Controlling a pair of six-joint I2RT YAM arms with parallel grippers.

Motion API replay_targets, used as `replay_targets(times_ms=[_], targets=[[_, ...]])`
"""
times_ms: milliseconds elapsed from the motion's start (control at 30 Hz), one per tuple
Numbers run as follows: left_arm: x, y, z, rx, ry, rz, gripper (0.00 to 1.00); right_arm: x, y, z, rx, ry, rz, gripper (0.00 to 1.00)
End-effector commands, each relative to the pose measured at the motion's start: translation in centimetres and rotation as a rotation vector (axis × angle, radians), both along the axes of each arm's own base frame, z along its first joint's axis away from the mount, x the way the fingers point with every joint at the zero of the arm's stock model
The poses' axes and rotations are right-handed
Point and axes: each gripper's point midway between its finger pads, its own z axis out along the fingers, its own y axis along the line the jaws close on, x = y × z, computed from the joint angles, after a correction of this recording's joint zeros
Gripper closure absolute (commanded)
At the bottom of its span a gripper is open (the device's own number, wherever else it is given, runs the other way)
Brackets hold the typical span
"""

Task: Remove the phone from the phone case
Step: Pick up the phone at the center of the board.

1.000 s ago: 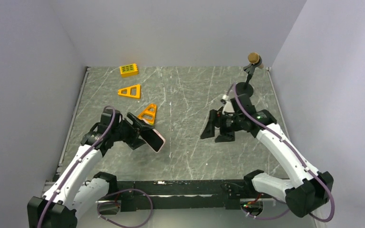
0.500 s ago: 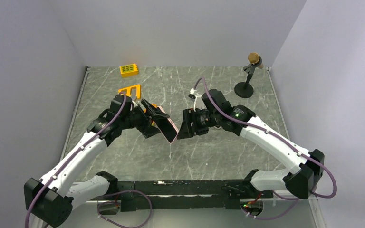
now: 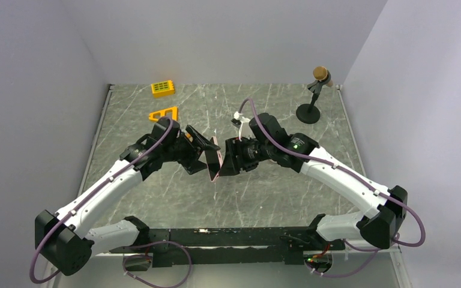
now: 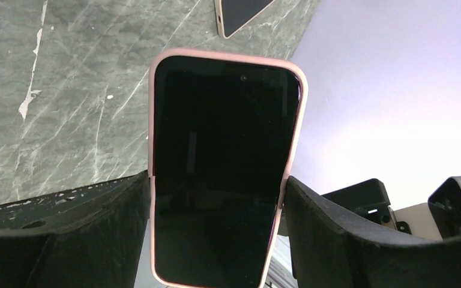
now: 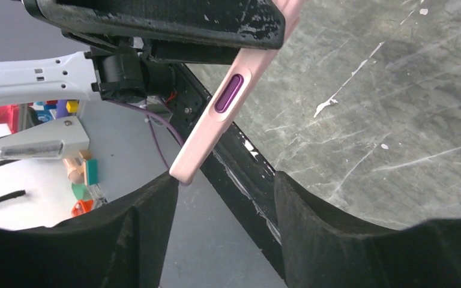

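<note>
Top external: phone (image 3: 214, 161) above veined table (image 3: 264, 192) (stone, perhaps), pale walls (image 3: 216, 42).

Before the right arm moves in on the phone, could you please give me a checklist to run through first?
1. Left gripper clamped on the pink case: ok, its fingers press both long edges.
2. Phone seated in the case: ok, the rim frames the screen.
3. Right gripper open: ok.
4. Case centred between the right fingers: not ok, its corner sits at one fingertip.
5. Right fingers touching the case: cannot tell.
</note>
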Motion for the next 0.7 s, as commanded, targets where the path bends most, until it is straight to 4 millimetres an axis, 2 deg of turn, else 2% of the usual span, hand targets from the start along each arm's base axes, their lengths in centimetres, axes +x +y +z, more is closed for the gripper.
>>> replay_targets(times_ms=[0,100,233,300,400,433,467,500,567,600,633,667], targets=[[-0.6,-1.7,4.8,-0.115,-0.040,-0.020,1.00,1.7,1.4,2.2,0.073,-0.090,-0.025,0.34],[-0.5,-1.8,4.7,-0.091,-0.045,-0.028,1.00,1.6,1.7,2.5,0.091,-0.090,-0.024,0.25],[-0.5,-1.9,4.8,-0.076,-0.052,-0.036,1.00,1.8,1.9,2.4,0.098,-0.075,-0.042,0.20],[-0.5,-2.0,4.8,-0.077,-0.052,-0.038,1.00,2.1,1.9,1.9,0.076,-0.056,-0.061,0.20],[-0.5,-2.3,4.9,-0.085,-0.053,-0.047,1.00,2.4,2.2,0.6,0.038,-0.014,-0.071,0.25],[-0.5,-2.4,5.0,-0.088,-0.056,-0.050,1.00,2.7,2.2,0.0,0.018,-0.005,-0.087,0.30],[-0.5,-2.4,5.2,-0.088,-0.062,-0.053,1.00,2.9,2.1,-0.4,0.000,0.000,-0.105,0.39],[-0.5,-2.4,5.1,-0.079,-0.064,-0.053,1.00,3.3,2.0,-0.7,-0.013,0.001,-0.120,0.52],[-0.6,-2.0,5.1,-0.055,-0.070,-0.051,1.00,3.7,1.8,-0.7,-0.027,-0.007,-0.146,0.94],[-0.6,-1.9,5.1,-0.049,-0.081,-0.052,1.00,3.7,1.8,-0.5,-0.025,-0.013,-0.150,1.00],[-0.5,-1.7,5.3,-0.049,-0.100,-0.052,0.98,3.7,1.6,-0.3,-0.018,-0.020,-0.151,1.00],[-0.5,-1.4,5.4,-0.044,-0.106,-0.045,0.81,3.8,1.4,0.2,-0.002,-0.029,-0.161,1.00]])
